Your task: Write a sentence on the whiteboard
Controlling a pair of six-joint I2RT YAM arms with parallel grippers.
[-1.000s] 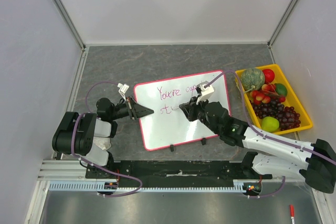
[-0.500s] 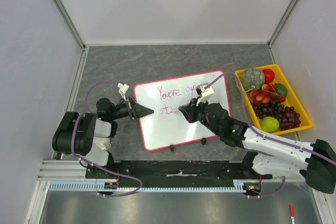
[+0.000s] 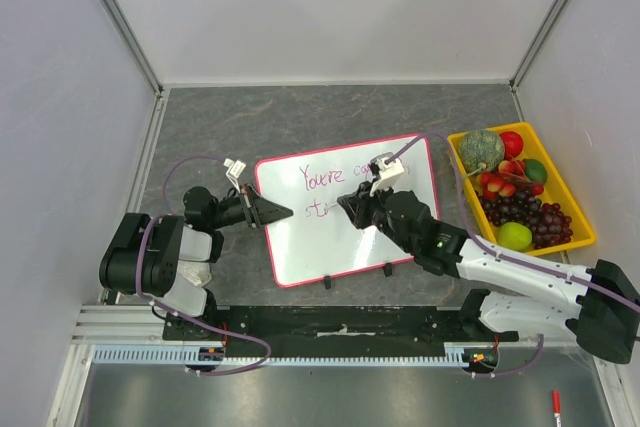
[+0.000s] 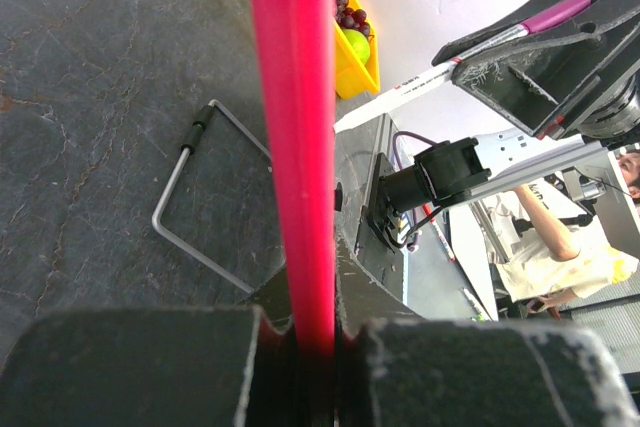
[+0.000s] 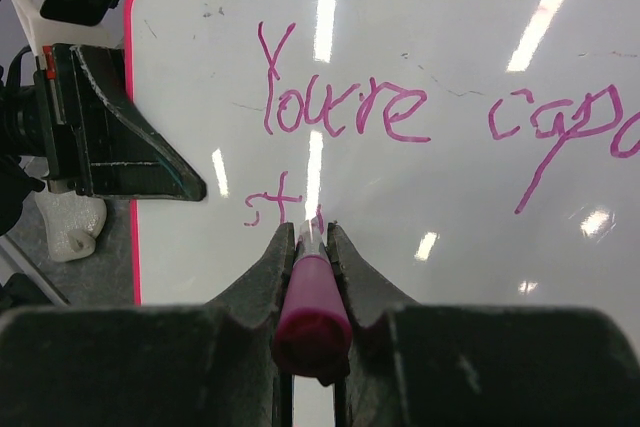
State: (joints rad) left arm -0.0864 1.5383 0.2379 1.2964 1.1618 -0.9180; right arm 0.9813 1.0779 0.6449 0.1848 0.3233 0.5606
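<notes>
Writing step under way, on second line. Now right gripper (image 5: 312, 232) is pinching purple marker (image 5: 312, 302), tip seemingly touching whiteboard (image 5: 470, 267) just ahead of fingers, right of "st". Sentence (image 5: 345, 107) is lying ahead of gripper, "You're cap…" on top line. Meanwhile left gripper (image 3: 283, 212) is clamping board's pink rim, steadying it. Next move is calling for even tip pressure and short strokes rightward for remaining letters.

Likely a robotics lab: a dark grey stone-patterned table (image 3: 300, 117) boxed in by plain white wall panels (image 3: 340, 7) on slim aluminium frame posts (image 3: 120, 17).
</notes>
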